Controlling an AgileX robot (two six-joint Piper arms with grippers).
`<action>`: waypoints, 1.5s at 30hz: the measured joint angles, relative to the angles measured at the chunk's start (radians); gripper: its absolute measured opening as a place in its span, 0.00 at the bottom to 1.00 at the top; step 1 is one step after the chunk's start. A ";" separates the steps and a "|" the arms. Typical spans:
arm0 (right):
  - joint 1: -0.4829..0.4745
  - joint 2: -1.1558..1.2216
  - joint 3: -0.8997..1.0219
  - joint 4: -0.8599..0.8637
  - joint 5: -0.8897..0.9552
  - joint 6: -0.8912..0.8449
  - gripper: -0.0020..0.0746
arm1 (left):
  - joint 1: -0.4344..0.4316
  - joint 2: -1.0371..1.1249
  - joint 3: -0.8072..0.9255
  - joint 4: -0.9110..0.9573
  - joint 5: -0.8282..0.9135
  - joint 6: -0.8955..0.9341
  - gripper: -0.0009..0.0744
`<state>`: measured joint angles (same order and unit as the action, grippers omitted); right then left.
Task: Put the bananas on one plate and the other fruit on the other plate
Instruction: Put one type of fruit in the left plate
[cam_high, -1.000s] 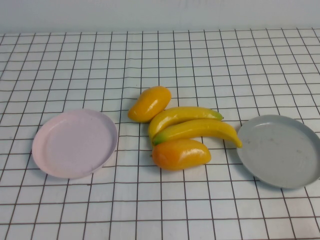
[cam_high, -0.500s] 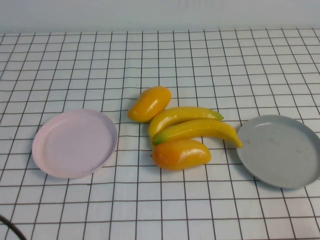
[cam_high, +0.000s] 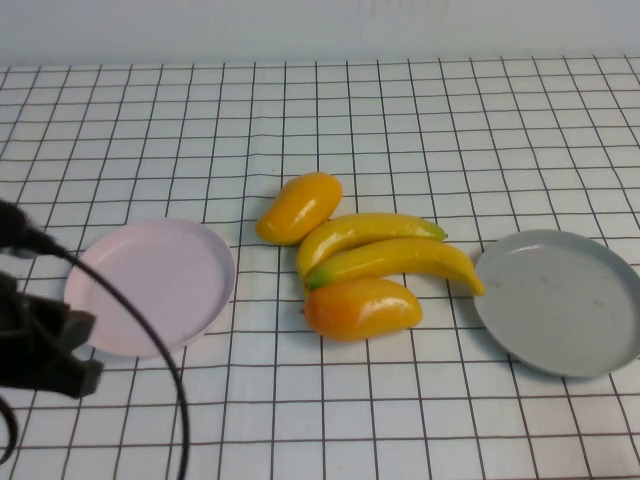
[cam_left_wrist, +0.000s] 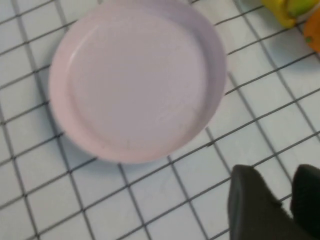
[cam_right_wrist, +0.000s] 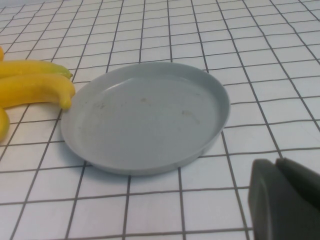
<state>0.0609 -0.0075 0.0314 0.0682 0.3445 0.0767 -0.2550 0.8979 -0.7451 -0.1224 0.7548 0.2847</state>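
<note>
Two bananas lie side by side at the table's middle. One orange-yellow fruit lies just behind them and another just in front. The pink plate on the left and the grey plate on the right are both empty. My left gripper hangs at the pink plate's near-left edge; in the left wrist view it is slightly open and empty beside the pink plate. My right gripper is shut and empty, close to the grey plate. It is out of the high view.
The table is covered by a white cloth with a black grid. A black cable from my left arm arcs over the pink plate's near edge. A pale wall runs along the far side.
My left arm has come into the high view from the lower left and now stands by the pink plate. The fruit and plates have not moved.
</note>
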 joint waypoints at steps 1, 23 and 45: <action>0.000 0.000 0.000 0.000 0.000 0.000 0.01 | -0.046 0.038 -0.031 0.010 0.001 0.004 0.23; 0.000 0.000 0.000 0.000 0.000 0.000 0.01 | -0.509 0.802 -0.467 0.138 -0.218 0.451 0.89; 0.000 0.000 0.000 0.000 0.000 0.000 0.01 | -0.509 0.982 -0.528 0.087 -0.227 0.457 0.83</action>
<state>0.0609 -0.0075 0.0314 0.0682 0.3445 0.0767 -0.7645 1.8797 -1.2730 -0.0355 0.5274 0.7415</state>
